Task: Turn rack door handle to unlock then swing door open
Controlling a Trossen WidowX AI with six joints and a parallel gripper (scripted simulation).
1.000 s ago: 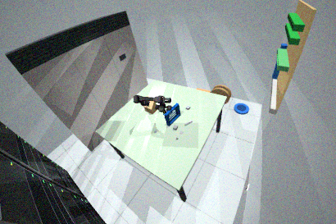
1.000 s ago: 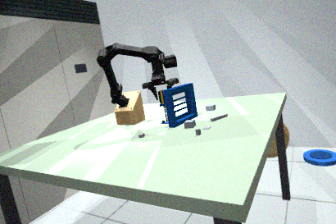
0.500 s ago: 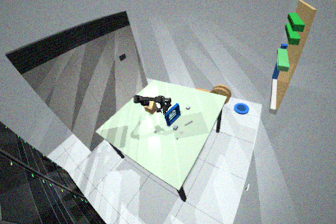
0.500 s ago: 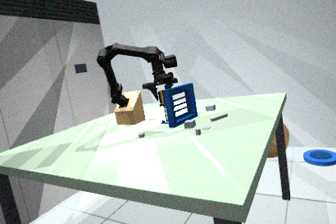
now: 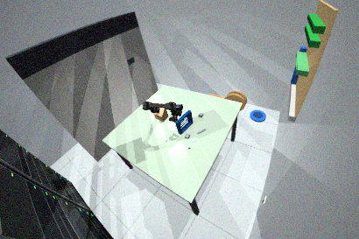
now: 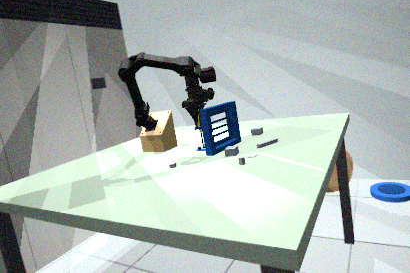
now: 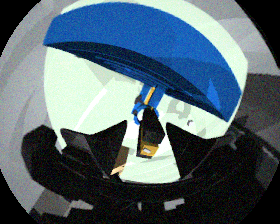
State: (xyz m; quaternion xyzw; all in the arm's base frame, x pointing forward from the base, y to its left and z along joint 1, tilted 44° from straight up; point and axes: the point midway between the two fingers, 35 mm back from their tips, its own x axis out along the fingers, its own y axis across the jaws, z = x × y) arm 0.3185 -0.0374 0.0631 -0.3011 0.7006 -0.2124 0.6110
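Observation:
The blue slatted rack [image 5: 179,128] [image 6: 203,137] [image 7: 136,25] stands upright on the table; its door cannot be told clearly from its frame. The upright handle, dark with an orange end [image 7: 149,149], rises beside the rack. A blue piece with an orange stripe [image 7: 151,94] runs from the handle's foot towards the rack. My gripper [image 6: 198,119] [image 7: 147,123] points down beside the rack. Its fingers are open, one on each side of the handle, with gaps visible in the wrist view. The lower handle is partly hidden, and the door's angle cannot be told.
The arm stands on a wooden block [image 5: 161,115] [image 6: 160,137] on the pale green table [image 5: 193,175] [image 6: 150,190]. Small grey blocks [image 6: 231,151] [image 6: 257,131] and a grey bar [image 6: 267,143] lie near the rack. A smaller grey piece [image 6: 172,165] lies in front of the wooden block.

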